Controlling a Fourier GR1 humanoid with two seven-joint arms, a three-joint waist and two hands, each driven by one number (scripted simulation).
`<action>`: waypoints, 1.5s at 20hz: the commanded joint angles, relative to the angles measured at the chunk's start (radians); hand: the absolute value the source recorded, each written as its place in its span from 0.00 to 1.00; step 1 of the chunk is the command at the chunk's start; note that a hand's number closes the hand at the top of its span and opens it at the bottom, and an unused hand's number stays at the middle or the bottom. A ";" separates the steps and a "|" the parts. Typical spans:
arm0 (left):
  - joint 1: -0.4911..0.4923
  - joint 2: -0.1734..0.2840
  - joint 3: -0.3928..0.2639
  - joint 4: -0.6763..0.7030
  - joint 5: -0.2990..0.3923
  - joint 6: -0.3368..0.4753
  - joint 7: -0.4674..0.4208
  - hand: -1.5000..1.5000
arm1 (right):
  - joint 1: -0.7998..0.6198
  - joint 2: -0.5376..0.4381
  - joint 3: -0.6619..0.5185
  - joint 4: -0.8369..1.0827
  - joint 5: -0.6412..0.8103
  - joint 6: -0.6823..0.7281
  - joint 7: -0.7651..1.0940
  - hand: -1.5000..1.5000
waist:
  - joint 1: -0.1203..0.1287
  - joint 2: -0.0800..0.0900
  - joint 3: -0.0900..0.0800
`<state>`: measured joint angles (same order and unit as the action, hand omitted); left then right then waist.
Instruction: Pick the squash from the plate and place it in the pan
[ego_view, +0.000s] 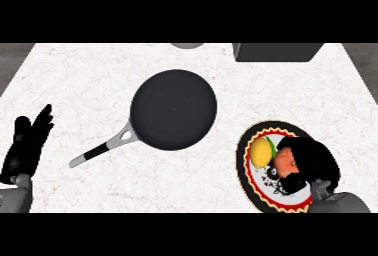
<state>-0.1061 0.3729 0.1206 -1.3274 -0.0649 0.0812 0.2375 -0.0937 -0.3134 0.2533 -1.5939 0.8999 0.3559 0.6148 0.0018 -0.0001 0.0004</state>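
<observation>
My right hand (306, 162) hovers over the plate (247, 170) at near right, its fingers curled around the red fruit beside the squash (261, 152); the squash lies on the plate's left side, yellow with a green tip; I judge it light, stiff and smooth-skinned, best taken across its middle; the pan (173, 110) waits at centre, handle pointing near-left; my left hand (26, 142) rests open at the left edge.
</observation>
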 joint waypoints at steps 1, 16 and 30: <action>-0.024 -0.009 0.009 -0.026 0.001 -0.013 0.050 0.50 | 0.025 -0.053 -0.011 -0.012 0.054 -0.034 -0.080 1.00 | -0.003 -0.001 0.000; 0.025 -0.005 0.056 -0.038 -0.021 -0.037 0.037 0.50 | 0.375 0.263 0.251 -0.317 0.361 -0.192 0.317 1.00 | -0.041 -0.015 -0.003; -0.064 -0.026 0.044 0.025 -0.060 -0.018 0.035 0.50 | 0.056 0.311 0.623 -0.523 0.764 -0.213 0.546 1.00 | -0.001 0.001 -0.001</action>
<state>-0.1193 0.3470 0.1629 -1.3366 -0.1084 0.0523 0.2622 0.1069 -0.0582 0.8044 -2.0990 1.6640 0.0652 1.0212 -0.0073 -0.0048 -0.0014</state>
